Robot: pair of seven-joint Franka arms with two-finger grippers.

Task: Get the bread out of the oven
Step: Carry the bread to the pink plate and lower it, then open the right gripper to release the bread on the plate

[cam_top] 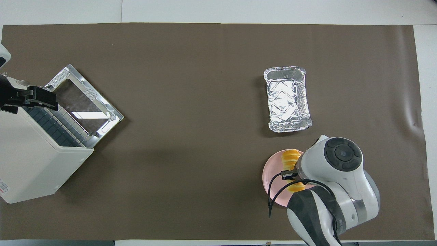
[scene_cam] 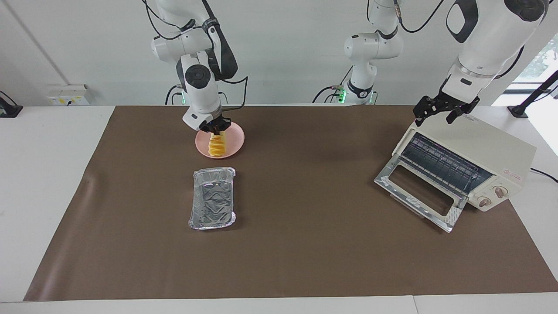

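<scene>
The bread (scene_cam: 217, 145), a small golden-yellow loaf ribbed crosswise like a row of slices, lies on a round, smooth pink plate (scene_cam: 233, 141) toward the right arm's end of the table (scene_cam: 305, 244), close to the robots. The right claw (scene_cam: 215, 127) is down at the end of the loaf nearest the robots; its dark fingertips sit right against the bread, but whether they clamp it or have let go cannot be told. In the overhead view the right arm's white, rounded wrist covers much of the plate and the middle of the loaf.

A rectangular silver foil tray (scene_cam: 212, 198), crinkled and shiny with a rolled rim, rests just beside the plate, farther from the robots and not touching it.

Toward the left arm's end stands the oven (scene_cam: 501, 150), a cream-white box with two round knobs and a small red label. Its silver-framed glass door (scene_cam: 418, 192) is dropped fully open, showing the dark wire rack (scene_cam: 440, 161) with nothing on it. The left claw (scene_cam: 440, 111) hangs over the oven's top corner near the door hinge, its black fingers spread apart and gripping nothing.

A matte brown sheet (scene_cam: 305, 196), slightly wrinkled at the right arm's end, covers the table
</scene>
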